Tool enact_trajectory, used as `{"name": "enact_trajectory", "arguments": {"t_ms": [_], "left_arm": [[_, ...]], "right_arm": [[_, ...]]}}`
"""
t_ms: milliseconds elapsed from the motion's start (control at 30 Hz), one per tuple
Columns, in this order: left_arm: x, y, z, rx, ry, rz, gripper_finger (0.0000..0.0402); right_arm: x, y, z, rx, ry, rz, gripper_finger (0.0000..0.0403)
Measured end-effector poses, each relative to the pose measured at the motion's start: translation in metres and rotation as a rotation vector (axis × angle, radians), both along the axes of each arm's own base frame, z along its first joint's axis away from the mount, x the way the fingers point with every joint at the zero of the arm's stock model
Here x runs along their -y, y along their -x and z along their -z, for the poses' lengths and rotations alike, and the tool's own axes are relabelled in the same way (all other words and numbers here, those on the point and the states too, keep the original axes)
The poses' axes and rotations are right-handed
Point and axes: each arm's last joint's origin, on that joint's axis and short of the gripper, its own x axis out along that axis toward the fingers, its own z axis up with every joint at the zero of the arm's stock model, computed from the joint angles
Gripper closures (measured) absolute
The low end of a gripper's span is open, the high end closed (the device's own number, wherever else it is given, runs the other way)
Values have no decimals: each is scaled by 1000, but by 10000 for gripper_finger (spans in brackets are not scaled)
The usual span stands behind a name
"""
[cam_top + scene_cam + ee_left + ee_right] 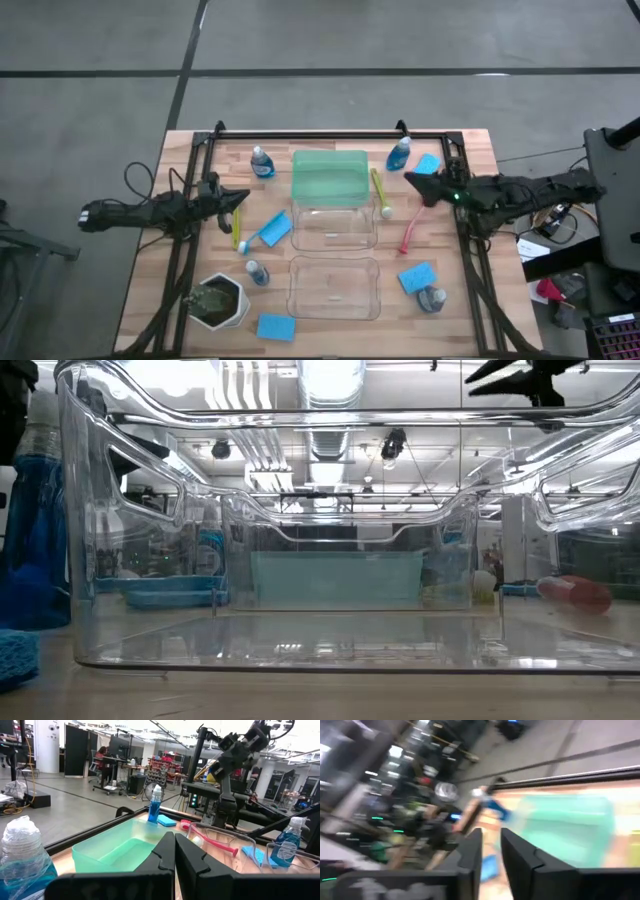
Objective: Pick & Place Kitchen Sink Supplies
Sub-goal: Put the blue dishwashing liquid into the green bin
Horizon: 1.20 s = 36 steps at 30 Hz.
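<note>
At the near edge of the table (150, 290) lie a blue sponge (276, 327) and the white pot of greenery (219, 302); an upright bottle (432, 298) stands at the near right side, with a second sponge (416, 276) just beside it. In the middle stand two clear bins (333, 288) one behind the other, and behind them the green tray (329, 178), touching the far bin. Between the bins and the left rail are a small bottle (257, 272), a third sponge (275, 229) and a yellow-green brush (236, 228).

The left gripper (240, 197) hovers over this open strip, fingers (165, 857) pressed together, holding nothing. The right gripper (412, 181) hangs above the gap between the tray and the right rail, over the pink-red brush (411, 230); its fingers (470, 855) stand a little apart, empty.

Near the far edge stand two bottles (262, 161), one at each side of the tray, and a fourth sponge (428, 164).
</note>
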Motion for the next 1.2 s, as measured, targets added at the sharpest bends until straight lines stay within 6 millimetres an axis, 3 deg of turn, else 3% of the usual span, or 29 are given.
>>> {"name": "enact_trajectory", "arguments": {"t_ms": [267,467,633,767,1200], "left_arm": [[0,0,0,0,0,0,396],[0,0,0,0,0,0,396],[0,0,0,1,0,0,396],[0,0,0,1,0,0,396],[0,0,0,2,0,0,396]], "right_arm": [[46,-6,-32,-384,-53,267,208],[99,-24,-44,-530,-110,117,170],[142,-32,-40,-638,-168,65,150],[163,-36,-37,-771,-213,48,145],[202,-73,-7,-977,-376,10,112]]}}
